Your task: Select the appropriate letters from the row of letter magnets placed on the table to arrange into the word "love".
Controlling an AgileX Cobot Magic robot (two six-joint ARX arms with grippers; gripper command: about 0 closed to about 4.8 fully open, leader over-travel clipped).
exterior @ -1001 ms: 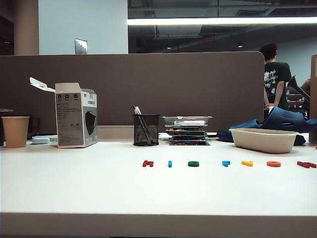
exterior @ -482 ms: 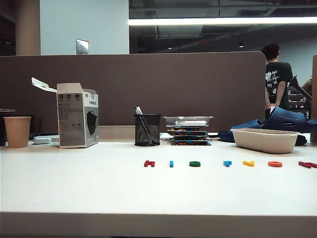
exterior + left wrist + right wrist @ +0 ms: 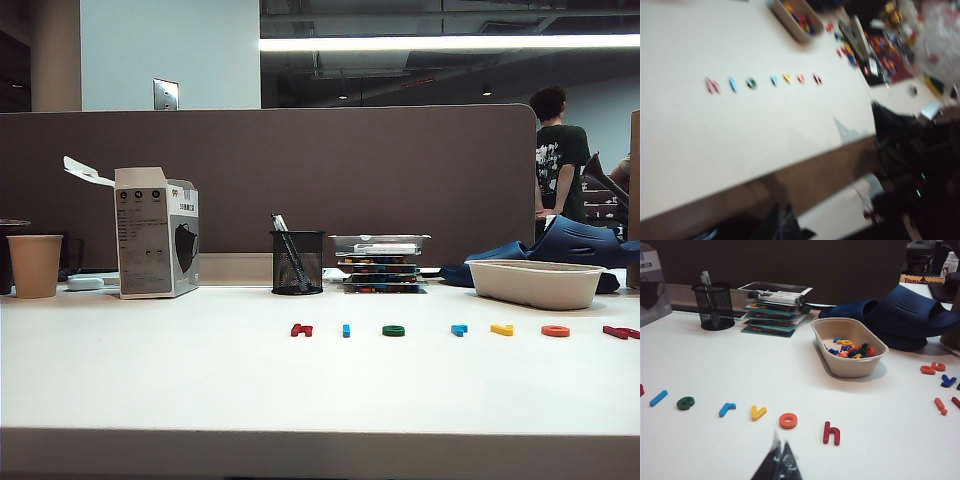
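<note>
The row of letter magnets lies on the white table (image 3: 150, 370): red h (image 3: 301, 330), blue bar l (image 3: 346, 330), green e (image 3: 393, 330), blue r (image 3: 459, 329), yellow v (image 3: 502, 329), orange ring o (image 3: 555, 331), and a second red h (image 3: 620, 332). Neither gripper shows in the exterior view. My right gripper (image 3: 780, 456) hangs shut and empty just short of the orange o (image 3: 788, 420) and yellow v (image 3: 758, 413). Beyond it lie the l (image 3: 658, 398) and e (image 3: 685, 403). My left gripper (image 3: 782, 222) is blurred, its fingers together and empty, off the table's edge and far from the row (image 3: 751, 82).
A beige tray (image 3: 535, 268) of spare letters stands behind the row at the right, with blue slippers (image 3: 570, 240) behind it. A mesh pen cup (image 3: 297, 262), a stack of boxes (image 3: 378, 262), a carton (image 3: 155, 232) and a paper cup (image 3: 34, 265) line the back. Loose letters (image 3: 940, 406) lie further right.
The letters have not moved. The whole exterior picture has shifted very slightly to the right. No arm has come into that view.
</note>
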